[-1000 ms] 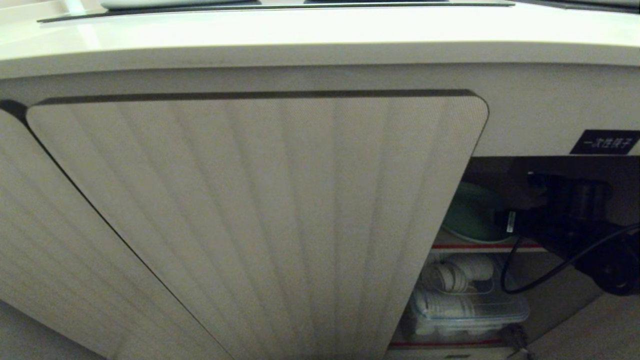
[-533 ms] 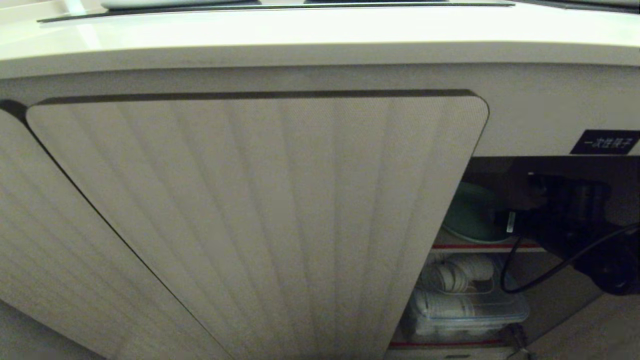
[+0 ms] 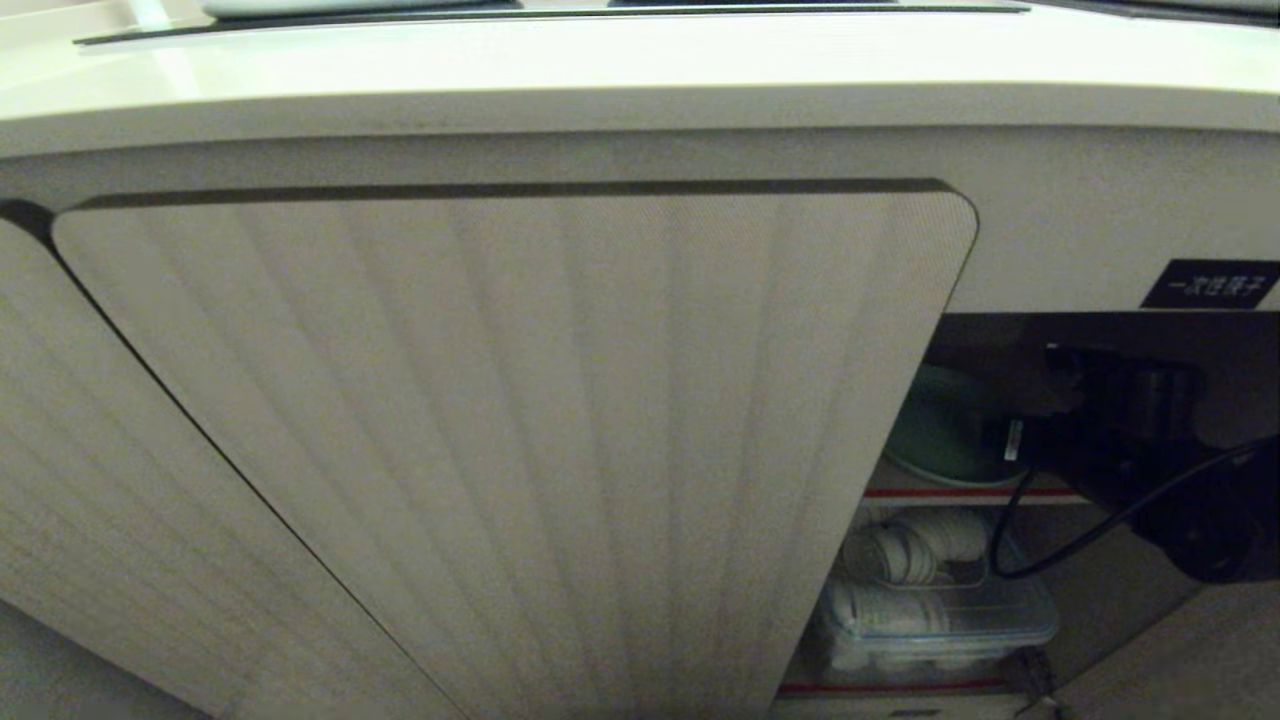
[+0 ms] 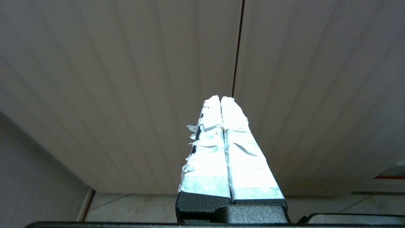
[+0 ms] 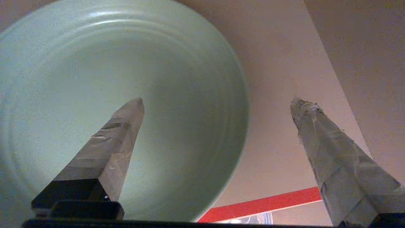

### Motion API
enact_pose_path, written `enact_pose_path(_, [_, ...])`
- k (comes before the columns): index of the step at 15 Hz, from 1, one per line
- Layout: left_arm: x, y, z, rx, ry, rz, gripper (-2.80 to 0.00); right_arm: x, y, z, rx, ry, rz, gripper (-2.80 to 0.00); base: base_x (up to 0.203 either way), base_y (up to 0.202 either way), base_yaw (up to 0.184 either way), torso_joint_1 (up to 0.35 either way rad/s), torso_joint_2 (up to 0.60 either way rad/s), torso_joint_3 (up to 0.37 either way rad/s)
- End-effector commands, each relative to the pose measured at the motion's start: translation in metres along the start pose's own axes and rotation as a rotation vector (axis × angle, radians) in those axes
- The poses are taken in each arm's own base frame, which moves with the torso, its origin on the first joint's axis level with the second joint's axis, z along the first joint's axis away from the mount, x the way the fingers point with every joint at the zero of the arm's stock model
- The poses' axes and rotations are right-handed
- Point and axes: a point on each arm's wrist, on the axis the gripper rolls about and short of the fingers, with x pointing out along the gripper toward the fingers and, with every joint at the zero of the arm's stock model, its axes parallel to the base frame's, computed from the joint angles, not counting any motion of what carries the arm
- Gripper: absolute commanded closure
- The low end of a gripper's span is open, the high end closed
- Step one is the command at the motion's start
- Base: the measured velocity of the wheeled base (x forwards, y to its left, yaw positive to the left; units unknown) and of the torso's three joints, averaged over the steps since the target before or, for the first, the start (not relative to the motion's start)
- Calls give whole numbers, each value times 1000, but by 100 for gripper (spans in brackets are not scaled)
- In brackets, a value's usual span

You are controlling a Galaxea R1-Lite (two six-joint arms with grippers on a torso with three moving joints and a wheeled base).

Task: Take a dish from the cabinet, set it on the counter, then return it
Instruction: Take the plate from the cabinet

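Note:
The pale green dish [image 3: 940, 430] lies on the cabinet's upper red-edged shelf [image 3: 950, 492], partly behind the closed ribbed door [image 3: 560, 450]. My right gripper [image 3: 1045, 405] reaches into the cabinet at the dish's right side. In the right wrist view the right gripper [image 5: 218, 101] is open: one taped finger [image 5: 120, 136] hangs over the dish [image 5: 177, 95], the other finger [image 5: 319, 139] is beyond its rim over the bare shelf. Nothing is gripped. The counter [image 3: 600, 70] runs above. My left gripper [image 4: 220, 98] is shut and empty, parked in front of the closed ribbed doors.
A clear plastic box of white cups [image 3: 930, 610] fills the lower shelf. A black cable [image 3: 1010, 550] loops down from the right arm. The black label [image 3: 1210, 285] sits above the opening. The closed door blocks the head view of the dish's left side.
The right arm has edged slightly left, deeper into the cabinet toward the dish. Its fingers stay open. The left arm has not moved.

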Motion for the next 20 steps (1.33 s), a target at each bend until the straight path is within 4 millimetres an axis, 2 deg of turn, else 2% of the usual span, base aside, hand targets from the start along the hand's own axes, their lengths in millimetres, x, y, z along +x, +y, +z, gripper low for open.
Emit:
enact_pose_path(1, [0, 0, 0, -1, -1, 0, 0, 3, 0, -2, 0, 3, -1, -280, 0, 0, 0, 0, 0, 0])
enact_pose_path(20, [0, 0, 0, -1, -1, 0, 0, 3, 1, -1, -16, 128, 10, -280, 0, 0, 0, 0, 0, 0])
